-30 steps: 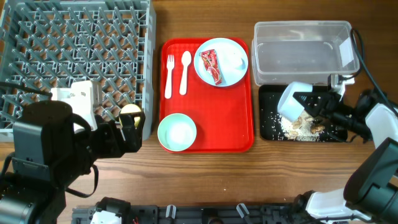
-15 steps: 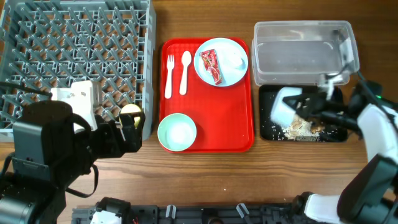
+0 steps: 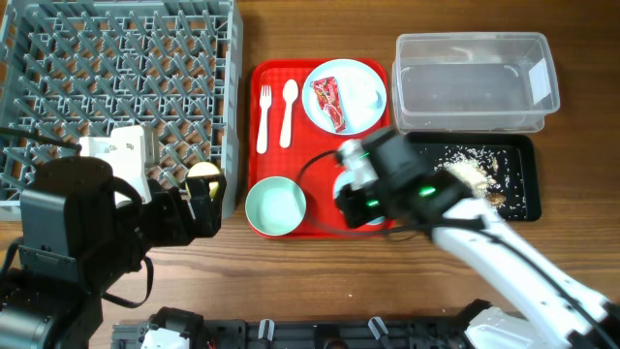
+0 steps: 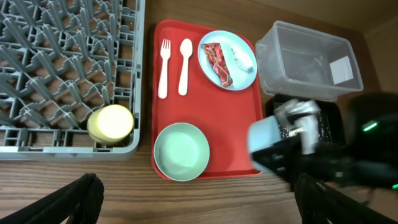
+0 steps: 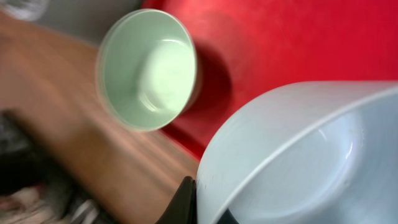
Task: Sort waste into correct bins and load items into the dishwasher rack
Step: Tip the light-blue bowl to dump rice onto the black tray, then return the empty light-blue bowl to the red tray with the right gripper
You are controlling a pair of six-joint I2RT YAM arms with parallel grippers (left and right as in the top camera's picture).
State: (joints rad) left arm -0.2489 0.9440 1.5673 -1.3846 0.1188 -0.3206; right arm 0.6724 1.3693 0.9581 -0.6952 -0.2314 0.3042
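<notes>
My right fingers (image 5: 185, 202) are clamping fully down on the rim of a pale blue-white round plastic bowl (image 5: 298, 162), carrying it tilted and low over the near edge of the flat red serving tray (image 5: 280, 37). Its inside is looking clean, so I am judging it ready for the rack rather than the bins. Just beside it, a small pale green bowl (image 5: 149, 74) is sitting upright on the tray's near left corner, apart from the one I am holding. My left fingers (image 4: 68, 199) are spreading as wide as they go and gripping nothing. They are hovering over the wooden table (image 3: 291, 281) at the rack's near corner, probably waiting for a handover or the next dish. A small yellow cup (image 4: 111, 122) is already standing in that corner of the large grey pegged plastic dishwasher rack (image 4: 56, 56). Further along the tray, a white plastic fork (image 4: 163, 68) and a white plastic spoon (image 4: 185, 57) are lying side by side, waiting to be loaded. Beyond them a pale blue round plate (image 3: 360, 114) is bearing a crumpled red-and-white snack wrapper (image 3: 326, 102), not yet binned. To my right, brownish-white food scraps (image 3: 470, 174) are lying in the shallow black rectangular tray (image 3: 518, 184). The clear rectangular plastic tub (image 3: 475, 82) behind it is looking empty, presumably kept for the wrapper.
</notes>
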